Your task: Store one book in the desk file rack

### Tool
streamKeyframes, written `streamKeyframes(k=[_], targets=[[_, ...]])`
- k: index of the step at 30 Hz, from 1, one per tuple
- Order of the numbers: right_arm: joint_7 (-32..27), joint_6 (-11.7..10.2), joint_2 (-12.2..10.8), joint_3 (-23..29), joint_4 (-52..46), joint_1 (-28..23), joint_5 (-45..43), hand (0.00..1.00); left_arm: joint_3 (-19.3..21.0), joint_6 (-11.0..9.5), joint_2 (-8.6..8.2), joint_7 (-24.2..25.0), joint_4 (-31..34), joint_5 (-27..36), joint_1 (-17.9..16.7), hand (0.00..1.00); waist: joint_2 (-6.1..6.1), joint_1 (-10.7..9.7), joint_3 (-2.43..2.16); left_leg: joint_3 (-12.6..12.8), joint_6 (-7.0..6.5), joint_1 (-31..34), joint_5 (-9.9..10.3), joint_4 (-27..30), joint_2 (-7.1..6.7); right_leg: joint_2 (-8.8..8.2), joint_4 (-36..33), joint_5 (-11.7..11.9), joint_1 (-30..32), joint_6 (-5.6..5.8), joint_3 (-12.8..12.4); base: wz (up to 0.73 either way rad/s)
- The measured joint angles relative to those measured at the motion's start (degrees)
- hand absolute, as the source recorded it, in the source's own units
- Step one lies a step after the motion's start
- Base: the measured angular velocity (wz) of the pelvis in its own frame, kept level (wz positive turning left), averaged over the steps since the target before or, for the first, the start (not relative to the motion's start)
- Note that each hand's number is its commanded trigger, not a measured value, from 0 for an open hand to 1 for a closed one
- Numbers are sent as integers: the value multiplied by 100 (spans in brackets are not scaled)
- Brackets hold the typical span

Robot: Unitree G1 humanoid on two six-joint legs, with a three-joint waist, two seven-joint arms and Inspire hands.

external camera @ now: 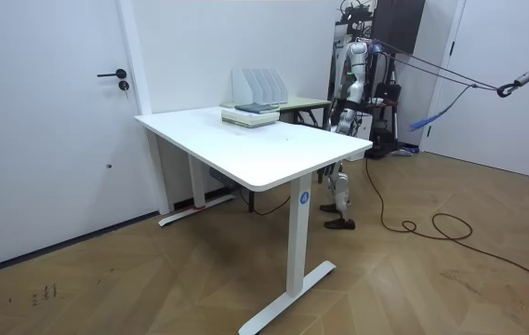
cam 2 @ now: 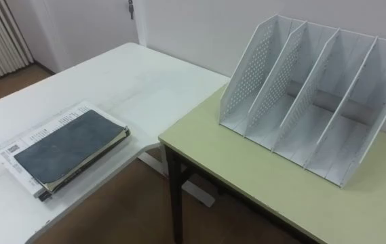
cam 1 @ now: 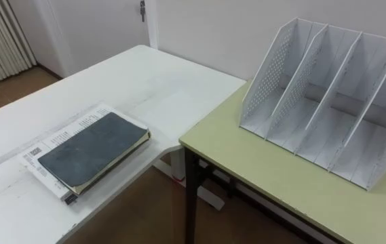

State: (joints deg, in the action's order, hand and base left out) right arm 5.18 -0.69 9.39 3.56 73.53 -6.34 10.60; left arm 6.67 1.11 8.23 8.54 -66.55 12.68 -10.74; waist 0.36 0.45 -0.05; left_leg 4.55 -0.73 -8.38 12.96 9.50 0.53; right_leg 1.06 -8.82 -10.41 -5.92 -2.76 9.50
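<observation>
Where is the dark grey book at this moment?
The dark grey book lies lower left in the eye views, atop a white printed book on the white table, apart from the file rack on the green desk to its right.

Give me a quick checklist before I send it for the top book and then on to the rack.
1. Dark book lies on top of the stack with nothing on it: ok.
2. The printed book under it rests fully on the white table: ok.
3. File rack stands upright on the green desk: ok.
4. All the rack's compartments are empty: ok.
5. Robot stands at the far side of the two tables in the room view: ok.
6. Dark book within reach from that stance: cannot tell.
</observation>
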Motion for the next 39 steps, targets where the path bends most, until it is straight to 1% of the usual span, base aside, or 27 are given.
streamKeyframes(k=[9,14,18,20,21,25,29,31,32,34,35,36,37,38,39], targets=[[-30,-54,-4,-4,-11,-1,-11,0,-1,-25,-1,-48,-1,-1,1,0,-3,2,2,37,0,15,0,-6,2,0,-8,-1,4,0,-7,0],[-79,-69,-6,-18,-17,-4,-12,0,-1,-87,-6,-128,1,-31,0,0,-28,6,4,51,0,12,0,-7,3,0,-7,-1,4,0,-10,0],[-80,-129,-10,-17,-16,-41,-17,0,38,-201,-6,-171,77,-491,13,0,-41,4,1,51,0,-8,0,-7,2,-1,-2,0,-3,0,-6,0],[-89,-177,-17,-14,-19,-35,-29,0,44,-213,-8,-189,204,-669,-10,0,-48,1,2,50,0,-6,0,-6,2,0,0,0,-4,0,0,0],[-99,-216,-28,-7,-21,-37,-112,0,45,-260,-8,-216,281,-840,-35,0,-57,2,2,50,0,-6,0,-6,3,1,0,0,-4,0,1,0],[-168,-372,-48,-131,-33,-29,-220,0,-58,-380,-22,-422,375,-1053,-3,0,-63,-6,4,52,0,-19,0,-3,3,1,2,1,-10,0,-17,0],[-227,-441,-42,-302,-15,-10,-202,0,-217,-414,-26,-598,445,-1379,57,0,-70,-13,9,30,0,-15,0,-3,2,2,4,1,-6,1,-20,0],[-252,-475,-19,-465,-14,37,-239,0,-435,-417,-28,-736,664,-1939,101,0,-83,-32,18,23,0,-5,0,-1,-1,-1,9,4,-6,3,-6,2],[-254,-478,-19,-470,-7,55,-280,0,-497,-417,-29,-777,726,-2086,122,0,-85,-40,19,5,-1,-1,-1,0,-4,-2,9,5,-6,4,-1,3],[-254,-504,-19,-475,6,107,-490,0,-707,-449,-45,-845,964,-2807,188,0,-91,-74,19,5,-1,-5,-1,4,-6,-3,11,7,-19,6,0,0],[-254,-520,-19,-469,9,114,-524,0,-711,-472,-56,-851,991,-3018,216,0,-90,-86,19,4,-1,-3,-1,2,-7,-3,12,7,-21,6,-1,0],[-252,-568,-20,-467,10,130,-571,0,-737,-476,-71,-885,1163,-3423,228,0,-90,-145,24,13,-1,7,-1,0,-6,-3,12,7,-19,6,0,0],[-247,-602,-20,-467,3,140,-598,0,-823,-450,-63,-913,1582,-3845,191,0,-84,-191,27,22,-1,6,-1,3,-7,-3,11,7,-5,6,-3,0],[-247,-610,-20,-467,-1,143,-616,0,-888,-450,-54,-924,1805,-4028,192,0,-92,-193,30,25,-2,4,-1,2,-7,-2,10,7,-5,6,-4,0],[-247,-617,-19,-460,-1,152,-664,0,-1000,-488,-47,-978,2182,-4290,207,0,-90,-205,48,32,-2,4,-2,1,-7,-2,11,9,-4,7,-8,0]])
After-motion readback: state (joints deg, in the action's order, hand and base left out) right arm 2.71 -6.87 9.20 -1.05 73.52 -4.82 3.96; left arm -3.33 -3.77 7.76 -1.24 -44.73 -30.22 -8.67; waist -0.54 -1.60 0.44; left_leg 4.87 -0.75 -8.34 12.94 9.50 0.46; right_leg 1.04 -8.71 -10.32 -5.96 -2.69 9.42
